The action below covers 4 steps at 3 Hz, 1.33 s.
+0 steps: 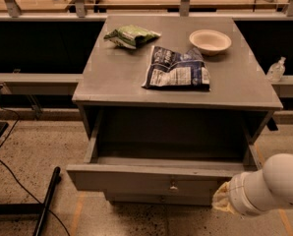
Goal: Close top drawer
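Below the grey top [122,77], drawer [136,179] stands pulled well out; flat rigid front panel, matte grey, small metal knob [173,185] at centre; judged stiff, moderate weight, sliding straight on runners; best pushed flat on the panel near the knob, no grasp needed. Gripper [224,200] sits low at right, just beside the panel's right end; spread or pressed together, cannot tell. On top: crinkled chip bag [177,70]; green bag [131,35]; shallow bowl [210,40].
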Motion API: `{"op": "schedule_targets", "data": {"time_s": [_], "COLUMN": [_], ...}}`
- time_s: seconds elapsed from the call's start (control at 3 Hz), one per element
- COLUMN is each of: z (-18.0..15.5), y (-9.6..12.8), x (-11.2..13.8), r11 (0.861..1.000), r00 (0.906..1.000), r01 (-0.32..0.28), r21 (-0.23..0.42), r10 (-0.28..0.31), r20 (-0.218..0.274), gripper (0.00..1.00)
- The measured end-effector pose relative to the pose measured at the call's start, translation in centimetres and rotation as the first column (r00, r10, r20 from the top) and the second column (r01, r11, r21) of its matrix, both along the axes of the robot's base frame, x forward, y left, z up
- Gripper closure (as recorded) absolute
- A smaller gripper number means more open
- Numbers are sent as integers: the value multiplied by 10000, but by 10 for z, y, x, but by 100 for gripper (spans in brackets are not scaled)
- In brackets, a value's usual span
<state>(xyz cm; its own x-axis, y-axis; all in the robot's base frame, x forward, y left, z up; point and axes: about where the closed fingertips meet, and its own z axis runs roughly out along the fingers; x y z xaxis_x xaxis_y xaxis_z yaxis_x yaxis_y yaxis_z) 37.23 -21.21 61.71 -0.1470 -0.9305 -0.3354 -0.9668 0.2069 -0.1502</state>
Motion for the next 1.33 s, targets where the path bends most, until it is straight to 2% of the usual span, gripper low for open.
{"op": "schedule_targets", "data": {"time_s": [0.33,0.67,1.0,1.33], "z": [0,4,6,21], "y": [0,0,2,14], "x": [0,36,43,78], "r11": [10000,9991,9988,9975], "r00": [10000,9992,9989,9964], "r01": [0,275,297,322], "r21": [0,333,387,633], "r10": [0,-284,-311,-370], "r20": [0,280,354,762], "gripper": [100,100,100,100]}}
